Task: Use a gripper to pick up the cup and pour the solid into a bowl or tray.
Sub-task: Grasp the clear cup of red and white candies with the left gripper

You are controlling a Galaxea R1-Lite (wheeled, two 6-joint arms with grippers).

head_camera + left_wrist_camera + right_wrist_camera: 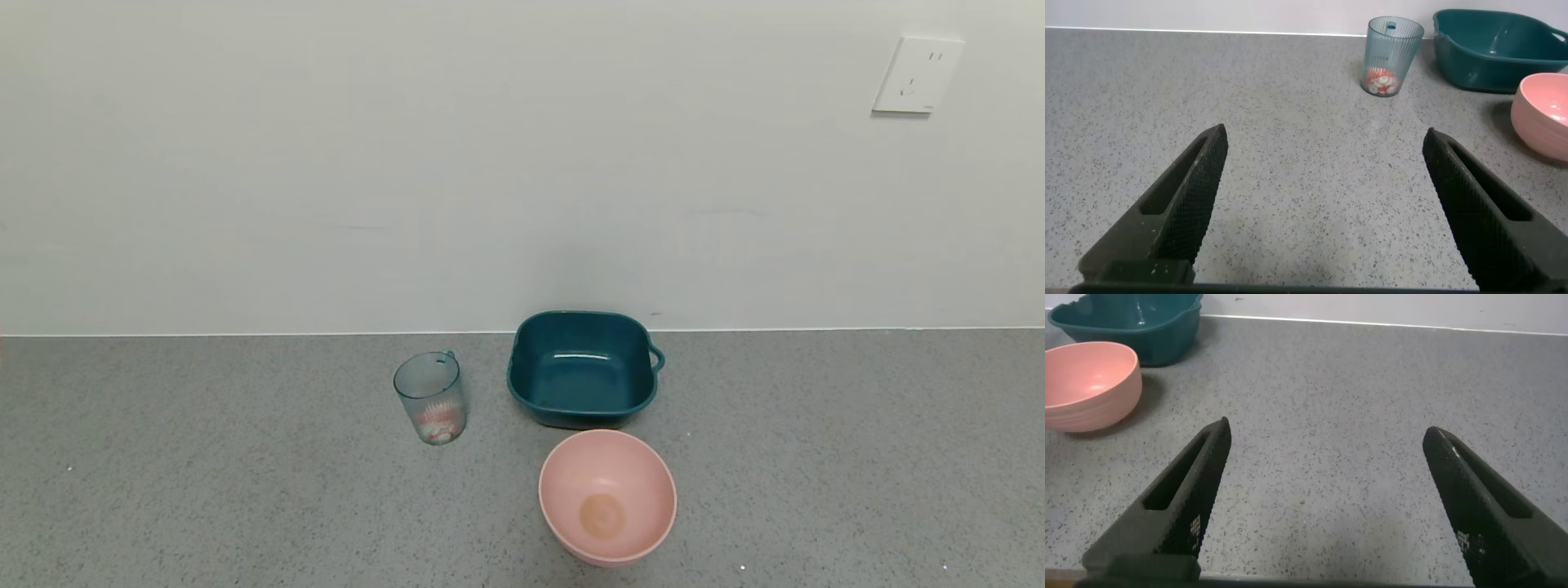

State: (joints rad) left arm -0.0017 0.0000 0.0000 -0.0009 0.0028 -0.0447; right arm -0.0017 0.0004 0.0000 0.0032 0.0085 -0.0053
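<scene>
Looking from our head, we see the cup upright, holding the solid, left of the teal basin; the pink bowl sits nearer. Our left gripper gapes wide, empty, cup far ahead. Our right gripper is likewise spread, empty. Nothing is grasped yet; reaching the cup likely comes next.

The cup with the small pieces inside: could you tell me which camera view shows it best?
The left wrist view: the cup stands upright ahead of the open left gripper, the orange-red pieces visible at its bottom. The head view shows it smaller, left of the teal basin. The right wrist view misses it.
</scene>
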